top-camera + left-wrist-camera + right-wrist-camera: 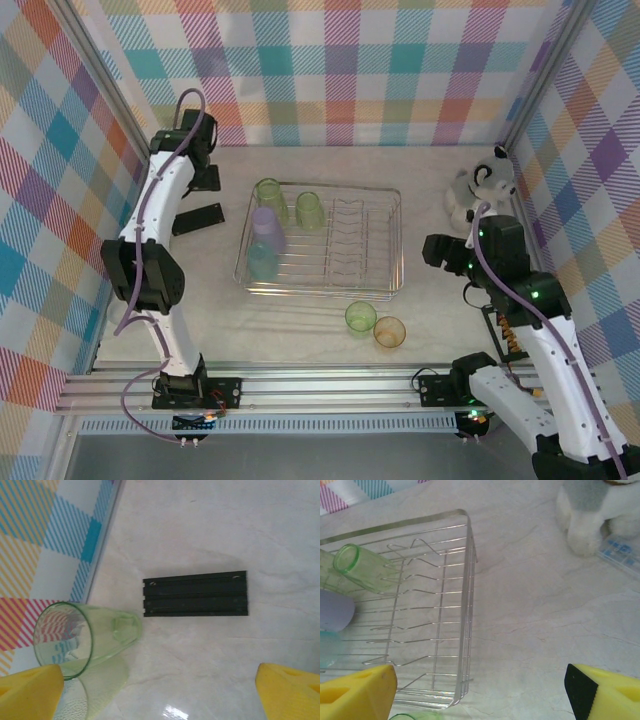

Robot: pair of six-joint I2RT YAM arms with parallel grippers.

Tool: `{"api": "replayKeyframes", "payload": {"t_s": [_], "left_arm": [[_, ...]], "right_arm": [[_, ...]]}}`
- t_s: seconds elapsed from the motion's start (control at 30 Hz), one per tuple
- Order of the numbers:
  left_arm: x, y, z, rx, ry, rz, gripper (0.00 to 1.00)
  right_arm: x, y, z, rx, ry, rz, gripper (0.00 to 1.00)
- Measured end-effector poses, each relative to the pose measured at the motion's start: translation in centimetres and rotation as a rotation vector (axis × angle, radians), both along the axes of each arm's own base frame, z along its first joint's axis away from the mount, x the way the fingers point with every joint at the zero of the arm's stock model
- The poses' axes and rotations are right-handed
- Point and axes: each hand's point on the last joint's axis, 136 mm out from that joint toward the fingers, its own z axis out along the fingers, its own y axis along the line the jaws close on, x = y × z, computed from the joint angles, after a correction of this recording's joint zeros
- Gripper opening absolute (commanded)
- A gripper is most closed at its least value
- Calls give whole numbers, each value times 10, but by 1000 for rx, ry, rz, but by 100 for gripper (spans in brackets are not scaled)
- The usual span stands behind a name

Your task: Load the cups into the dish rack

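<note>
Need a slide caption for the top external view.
Four cups loaded in the dish rack; green cup and orange cup stand on the table before it.

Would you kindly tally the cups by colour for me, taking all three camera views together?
Green cups: 4 (corner cup, neighbour cup, table cup, tipped cup by the wall)
Lavender cup: 1
Teal cup: 1
Orange cup: 1
Total: 7
</note>
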Motion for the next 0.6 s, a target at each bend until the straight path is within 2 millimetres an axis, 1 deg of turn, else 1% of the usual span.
{"api": "replayKeyframes", "payload": {"t_s": [0.17, 0.33, 0.43, 0.6], "left_arm": [[0, 19, -7, 10, 22, 32, 89], [6, 32, -33, 38, 87, 54, 86], [3, 42, -48, 55, 129, 75, 85], [0, 58, -58, 64, 138, 108, 86]], "right_arm": [[5, 8, 1, 24, 6, 28, 88], [5, 12, 0, 38, 15, 42, 88], [5, 14, 0, 44, 20, 50, 88], [7, 16, -2, 45, 35, 56, 88]]}}
